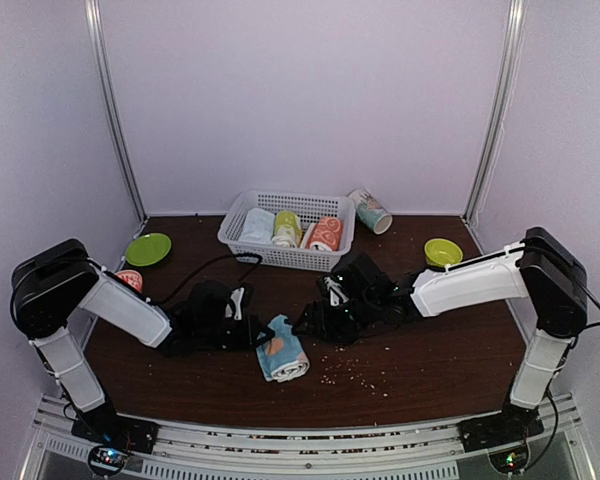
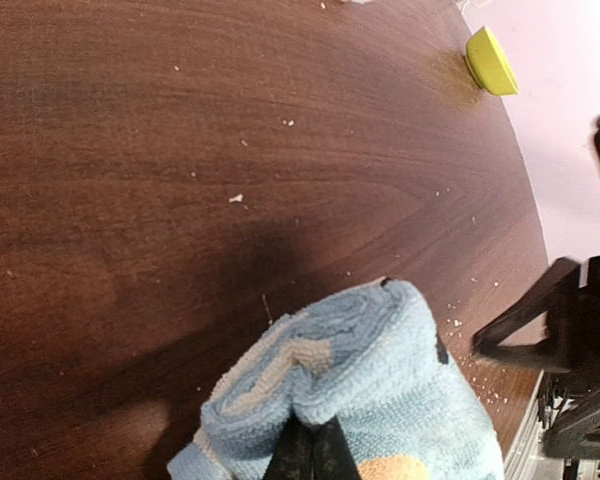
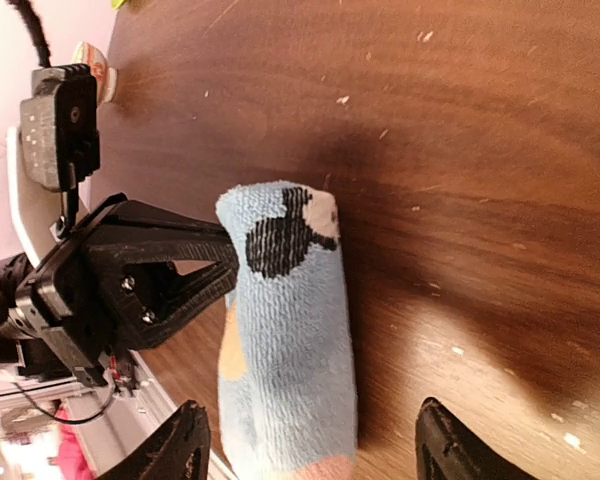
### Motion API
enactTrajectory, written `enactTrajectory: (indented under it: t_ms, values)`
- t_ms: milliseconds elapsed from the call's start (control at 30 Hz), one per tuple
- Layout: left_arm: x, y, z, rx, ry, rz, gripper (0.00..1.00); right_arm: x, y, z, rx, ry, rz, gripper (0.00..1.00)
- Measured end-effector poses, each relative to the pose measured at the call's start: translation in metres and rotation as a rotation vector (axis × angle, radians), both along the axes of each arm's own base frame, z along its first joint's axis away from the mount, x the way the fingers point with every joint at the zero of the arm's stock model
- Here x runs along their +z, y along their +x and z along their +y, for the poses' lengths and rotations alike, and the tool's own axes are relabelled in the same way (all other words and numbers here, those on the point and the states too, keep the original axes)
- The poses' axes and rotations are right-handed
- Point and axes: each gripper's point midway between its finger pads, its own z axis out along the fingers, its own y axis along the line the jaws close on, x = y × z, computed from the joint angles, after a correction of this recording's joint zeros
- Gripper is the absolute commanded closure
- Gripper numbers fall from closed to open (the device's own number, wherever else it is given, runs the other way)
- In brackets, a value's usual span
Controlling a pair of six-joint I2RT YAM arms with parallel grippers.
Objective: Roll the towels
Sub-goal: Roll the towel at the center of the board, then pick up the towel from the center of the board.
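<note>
Light blue towel (image 1: 283, 352), rolled up, lies mid-table (image 1: 440, 350) between both grippers.
Left gripper (image 2: 310, 452) is clenched on the roll's left side; right gripper (image 3: 315, 450) stands released, one finger on either side of the roll. Crumbs (image 1: 352, 376) lie just beside it, and a white basket (image 1: 280, 258) of rolled towels sits behind.

- Dark brown wood-grain counter (image 1: 430, 360), scattered with pale crumbs (image 1: 345, 372).
- Rolled light blue terry towel (image 1: 282, 350) at the middle.
- White plastic lattice basket (image 1: 280, 257) at the back.
- Round green plate (image 1: 148, 248) back left.
- Small yellow-green bowl (image 1: 443, 251) back right.
</note>
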Motion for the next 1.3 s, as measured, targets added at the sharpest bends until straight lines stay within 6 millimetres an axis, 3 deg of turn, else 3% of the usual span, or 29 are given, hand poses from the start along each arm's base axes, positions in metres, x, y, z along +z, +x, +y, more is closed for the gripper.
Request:
enactTrajectory:
  t_ms: [267,533,900,1033,1200,1300]
  values:
    - [0.0,-0.001,0.002,0.009,-0.016,-0.004,1.0,-0.026,-0.002,0.03,0.007,0.172,0.136,0.29]
    - [-0.001,-0.001,0.002,0.017,-0.034,-0.003,1.0,-0.034,-0.004,0.047,0.035,0.221,0.189,0.39]
    - [-0.002,-0.001,0.003,0.023,-0.053,-0.005,1.0,-0.047,-0.016,0.069,0.099,0.086,0.181,0.77]
    - [-0.002,-0.002,0.004,0.026,-0.061,-0.007,1.0,-0.05,-0.017,0.067,0.091,0.065,0.188,1.0]
    - [-0.001,-0.002,0.005,0.027,-0.062,-0.005,0.99,-0.049,-0.017,0.067,0.091,0.043,0.182,1.0]
    - [0.002,-0.005,0.009,0.024,-0.042,0.0,0.75,-0.048,-0.014,0.065,0.098,0.002,0.151,1.0]
